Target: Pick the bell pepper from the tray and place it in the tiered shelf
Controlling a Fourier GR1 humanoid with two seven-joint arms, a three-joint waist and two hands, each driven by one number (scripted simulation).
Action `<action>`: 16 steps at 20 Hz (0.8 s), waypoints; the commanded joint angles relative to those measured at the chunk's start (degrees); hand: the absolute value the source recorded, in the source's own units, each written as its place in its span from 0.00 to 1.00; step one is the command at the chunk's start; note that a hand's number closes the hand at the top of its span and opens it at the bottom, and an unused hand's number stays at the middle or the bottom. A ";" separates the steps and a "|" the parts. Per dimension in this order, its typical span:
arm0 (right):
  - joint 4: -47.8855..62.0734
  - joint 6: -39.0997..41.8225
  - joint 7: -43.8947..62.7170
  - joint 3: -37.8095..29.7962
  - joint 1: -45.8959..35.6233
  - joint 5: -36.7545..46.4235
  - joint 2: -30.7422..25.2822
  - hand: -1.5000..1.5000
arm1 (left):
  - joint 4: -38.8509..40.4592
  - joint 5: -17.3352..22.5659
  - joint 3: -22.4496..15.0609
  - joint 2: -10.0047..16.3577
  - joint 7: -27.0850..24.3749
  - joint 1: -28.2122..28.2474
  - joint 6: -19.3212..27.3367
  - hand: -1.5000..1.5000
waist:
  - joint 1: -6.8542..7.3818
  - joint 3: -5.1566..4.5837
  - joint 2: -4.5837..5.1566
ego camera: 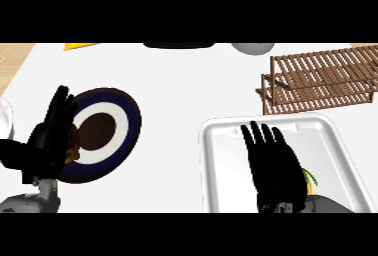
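A white tray (221,131) lies at the lower right of the counter. My right hand (275,165) hovers over it, fingers straight and pointing away from me. Only a sliver of the yellow bell pepper (308,183) with a green stem shows at the hand's right edge; the rest is hidden under the palm. The brown wooden tiered shelf (321,80) stands at the upper right, beyond the tray. My left hand (52,135) rests open at the left edge, fingers up.
A dark blue, white and brown plate (111,112) lies left of centre, partly behind my left hand. A brownish object (74,145) peeks out by that hand. A yellow item (80,46), a black object (179,45) and a grey bowl (252,48) line the far edge.
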 commanded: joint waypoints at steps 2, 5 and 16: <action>4.71 3.14 9.04 0.02 0.59 4.28 5.53 0.00 | 1.14 -0.48 0.96 -0.65 -0.19 -1.01 0.12 0.50 | 0.25 0.07 0.21; 2.68 2.69 8.21 0.62 4.97 7.42 5.50 0.00 | -0.80 0.76 3.14 1.64 0.90 -0.81 -1.97 0.50 | 0.16 0.08 0.09; 2.12 1.46 -5.79 -6.98 14.33 14.17 2.01 0.00 | 4.30 -1.24 3.81 -1.91 -1.79 -2.73 -3.28 0.50 | -0.18 0.10 0.23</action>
